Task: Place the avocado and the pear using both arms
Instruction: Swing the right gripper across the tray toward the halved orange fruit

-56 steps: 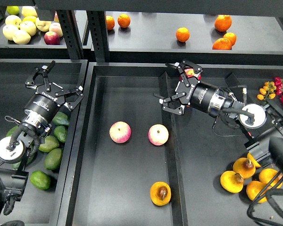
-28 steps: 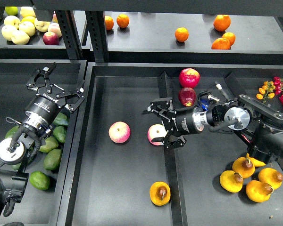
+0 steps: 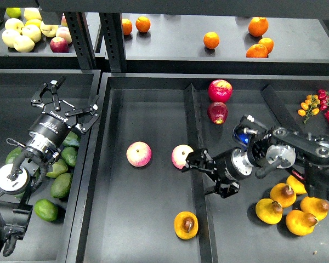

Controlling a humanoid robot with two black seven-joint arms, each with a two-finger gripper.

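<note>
Pear (image 3: 186, 225) pit-side up, avocado (image 3: 46, 209) lying sideways — both grippers' jaws spread, empty.

Even overhead light falls on matte black trays (image 3: 148, 230); fruit colours stay vivid, shadows soft and short. The right gripper (image 3: 211, 174) looks slightly blurred, perhaps from motion. Shelf uprights (image 3: 79, 33) lean outward near the top.

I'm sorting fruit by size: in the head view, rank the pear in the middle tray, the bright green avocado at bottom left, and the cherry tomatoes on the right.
1. Pear and avocado: look alike, too close to rank.
2. Cherry tomatoes: each clearly smallest.
</note>
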